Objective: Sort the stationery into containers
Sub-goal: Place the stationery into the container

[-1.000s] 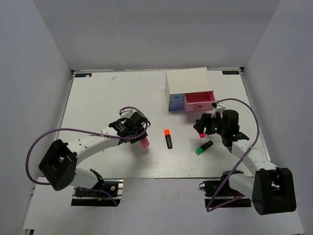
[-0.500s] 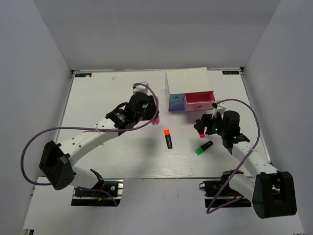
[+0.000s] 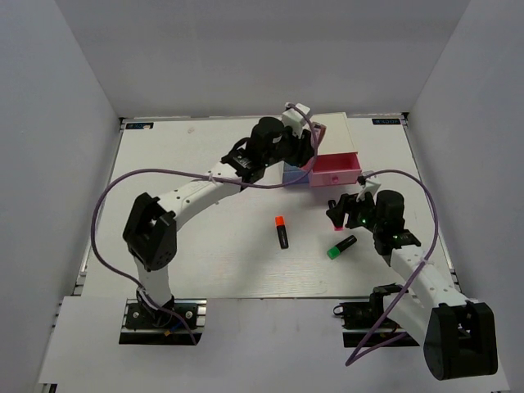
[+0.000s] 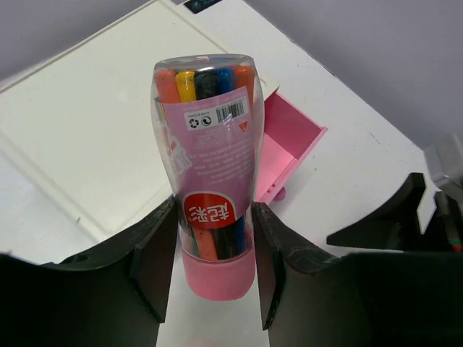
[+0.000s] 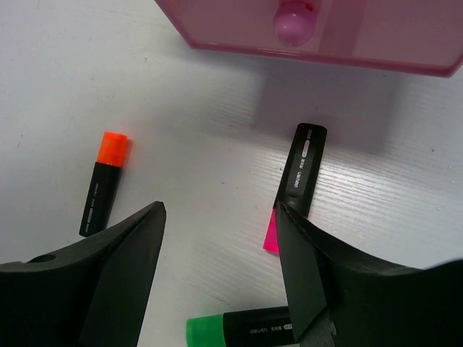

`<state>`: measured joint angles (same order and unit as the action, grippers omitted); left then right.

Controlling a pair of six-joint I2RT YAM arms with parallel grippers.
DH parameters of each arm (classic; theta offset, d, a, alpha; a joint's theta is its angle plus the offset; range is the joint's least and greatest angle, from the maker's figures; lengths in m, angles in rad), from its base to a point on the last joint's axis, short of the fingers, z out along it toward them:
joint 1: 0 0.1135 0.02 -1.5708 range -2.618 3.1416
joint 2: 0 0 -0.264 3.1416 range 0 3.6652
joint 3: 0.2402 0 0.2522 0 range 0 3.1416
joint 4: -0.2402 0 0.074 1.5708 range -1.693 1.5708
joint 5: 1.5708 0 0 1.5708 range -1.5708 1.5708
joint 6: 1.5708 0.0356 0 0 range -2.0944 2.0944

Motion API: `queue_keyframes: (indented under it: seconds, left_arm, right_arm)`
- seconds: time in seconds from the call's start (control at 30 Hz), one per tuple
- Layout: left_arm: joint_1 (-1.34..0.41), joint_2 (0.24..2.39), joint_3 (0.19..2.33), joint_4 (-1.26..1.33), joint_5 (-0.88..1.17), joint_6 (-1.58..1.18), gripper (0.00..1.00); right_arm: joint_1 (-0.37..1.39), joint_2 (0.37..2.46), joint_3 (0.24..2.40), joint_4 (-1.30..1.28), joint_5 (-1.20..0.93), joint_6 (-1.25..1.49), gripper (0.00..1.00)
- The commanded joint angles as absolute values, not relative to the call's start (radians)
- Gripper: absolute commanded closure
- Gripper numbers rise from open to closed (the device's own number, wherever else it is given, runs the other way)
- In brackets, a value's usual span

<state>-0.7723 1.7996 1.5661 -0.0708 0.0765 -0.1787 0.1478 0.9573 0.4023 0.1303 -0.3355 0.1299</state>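
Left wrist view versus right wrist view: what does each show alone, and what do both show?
Left wrist only: a clear, pink-based tube of coloured pens, clamped in the left gripper. Right wrist only: the short black orange-capped highlighter, pink-capped highlighter and green-capped highlighter, lying near the open right gripper. Both: the pink plastic drawer and the white table.

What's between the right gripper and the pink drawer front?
The pink-capped highlighter lies on the table between the right gripper and the pink drawer, black end toward the drawer; the right wrist view shows it.
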Motion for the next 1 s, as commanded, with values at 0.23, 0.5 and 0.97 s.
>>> queue_keyframes:
  seconds: [0.23, 0.5, 0.97]
  left_arm:
    - [-0.769, 1.953, 1.759, 0.084, 0.259, 0.031, 1.00]
    - [-0.787, 2.026, 1.812, 0.061, 0.270, 0.081, 0.96]
    - [-0.787, 2.060, 1.848, 0.026, 0.261, 0.130, 0.63]
  right_arm:
    - [0.143, 0.876, 0.350, 0.150, -0.293, 0.123, 0.33]
    - [0.137, 0.858, 0.328, 0.160, -0.285, 0.132, 0.33]
    - [0.132, 0.851, 0.311, 0.173, -0.285, 0.143, 0.33]
